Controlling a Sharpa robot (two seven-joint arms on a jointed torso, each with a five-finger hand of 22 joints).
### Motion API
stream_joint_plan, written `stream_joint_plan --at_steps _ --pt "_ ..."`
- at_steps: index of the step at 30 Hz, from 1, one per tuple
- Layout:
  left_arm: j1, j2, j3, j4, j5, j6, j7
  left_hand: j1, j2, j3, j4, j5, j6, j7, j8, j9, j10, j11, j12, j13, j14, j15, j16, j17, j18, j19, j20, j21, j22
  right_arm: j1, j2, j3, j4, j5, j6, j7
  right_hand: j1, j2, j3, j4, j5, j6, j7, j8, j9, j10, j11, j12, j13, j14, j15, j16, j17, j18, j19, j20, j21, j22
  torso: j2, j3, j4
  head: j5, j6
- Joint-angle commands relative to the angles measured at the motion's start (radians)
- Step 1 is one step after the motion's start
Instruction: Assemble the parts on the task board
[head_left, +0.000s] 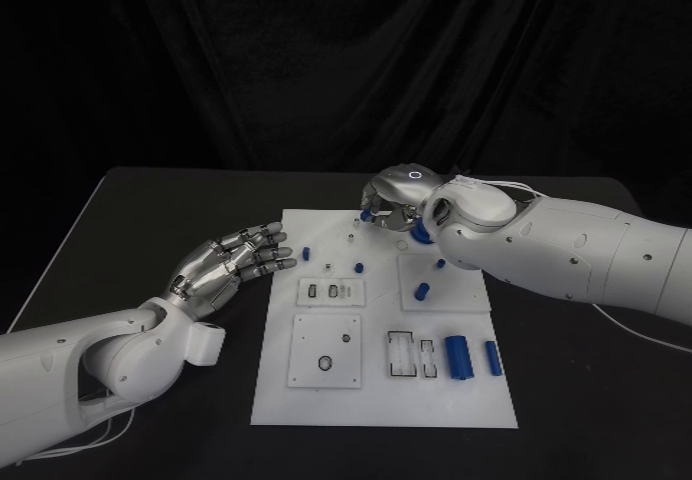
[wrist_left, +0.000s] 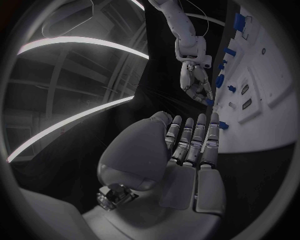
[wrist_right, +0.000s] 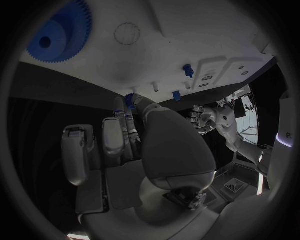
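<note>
The white task board (head_left: 382, 400) lies in the middle of the black table. My right hand (head_left: 398, 198) hovers over the board's far edge, its fingers curled. In the right wrist view its fingertips (wrist_right: 122, 111) pinch a small blue gear (wrist_right: 129, 99) just above the board (wrist_right: 206, 35). A large blue gear (wrist_right: 59, 32) lies flat on the board nearby; in the head view this large gear (head_left: 420, 232) is partly hidden by my right wrist. My left hand (head_left: 235, 262) floats beside the board's left edge, fingers spread and holding nothing. The left wrist view shows that open hand (wrist_left: 187, 150).
Small blue pegs stand on the board (head_left: 306, 253), (head_left: 423, 292), (head_left: 441, 263). Two blue cylinders (head_left: 457, 357), (head_left: 492, 357) lie near the board's right front. Recessed plates (head_left: 329, 292), (head_left: 326, 352) and a slotted holder (head_left: 408, 355) sit mid-board. Bare table surrounds the board.
</note>
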Motion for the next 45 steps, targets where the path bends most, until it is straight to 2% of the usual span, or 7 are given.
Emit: stream_joint_plan --at_steps 1,21,31,36,45 --pt "0.002 0.002 0.000 0.001 0.004 0.008 0.196 0.013 -0.001 0.006 0.001 0.003 0.000 0.006 -0.004 0.000 0.001 0.006 -0.003 -0.001 0.002 0.008 0.001 -0.001 -0.016 -0.008 0.000 -0.006 -0.001 -0.004 0.006 0.001 -0.003 0.005 -0.005 0.000 0.002 0.008 -0.002 0.006 -0.005 0.019 -0.018 -0.004 0.157 0.005 0.001 -0.005 0.001 0.006 -0.001 0.001 0.000 -0.007 0.052 -0.001 0.003 0.206 0.000 0.0012 -0.0004 -0.002 -0.003" --pt "0.002 0.014 0.000 -0.008 0.012 0.010 0.192 0.012 -0.001 0.007 0.001 0.003 0.001 0.007 -0.004 0.000 0.001 0.007 -0.003 -0.001 0.003 0.009 0.001 0.000 -0.017 -0.008 0.000 -0.006 -0.001 -0.021 0.060 0.001 -0.063 0.005 0.034 -0.006 -0.010 0.011 -0.006 0.014 -0.028 0.009 -0.020 -0.019 0.162 0.000 0.007 -0.024 0.002 -0.003 0.004 -0.007 -0.014 -0.004 0.042 0.004 -0.003 0.196 0.001 0.0011 -0.0001 -0.004 -0.006" --pt "0.002 0.017 -0.001 -0.013 0.014 0.012 0.190 0.012 -0.001 0.009 0.001 0.003 0.000 0.008 -0.004 0.000 0.002 0.008 -0.003 -0.001 0.003 0.010 0.001 0.000 -0.018 -0.008 0.000 -0.006 -0.001 -0.029 0.069 0.001 -0.072 0.005 0.064 -0.017 -0.013 0.012 -0.007 0.014 -0.033 -0.003 -0.016 -0.035 0.163 -0.012 0.014 -0.039 0.003 -0.013 0.009 -0.016 -0.030 0.000 0.031 0.008 -0.009 0.184 0.001 0.0013 -0.0012 -0.002 -0.009" --pt "0.002 0.019 -0.002 -0.016 0.017 0.014 0.190 0.012 -0.001 0.009 0.001 0.003 0.000 0.008 -0.004 0.000 0.002 0.008 -0.003 -0.001 0.003 0.010 0.001 0.000 -0.018 -0.008 0.000 -0.006 -0.001 -0.030 0.067 0.001 -0.073 0.005 0.072 -0.021 -0.020 0.009 -0.012 0.017 -0.050 -0.022 -0.009 -0.059 0.160 -0.032 0.023 -0.054 0.005 -0.022 0.017 -0.022 -0.043 0.003 0.021 0.015 -0.015 0.174 0.001 0.0013 -0.0014 -0.002 -0.009" --pt "0.002 0.021 -0.004 -0.020 0.019 0.016 0.187 0.012 -0.001 0.010 0.001 0.003 -0.002 0.009 -0.005 0.000 0.002 0.009 -0.003 -0.001 0.003 0.010 0.002 0.000 -0.018 -0.009 0.000 -0.005 -0.001 -0.032 0.062 0.001 -0.069 0.005 0.077 -0.023 -0.021 0.009 -0.013 0.017 -0.054 -0.026 -0.008 -0.066 0.160 -0.037 0.025 -0.057 0.006 -0.026 0.020 -0.025 -0.050 0.005 0.015 0.018 -0.018 0.168 0.002 0.0015 -0.0017 -0.003 -0.010"
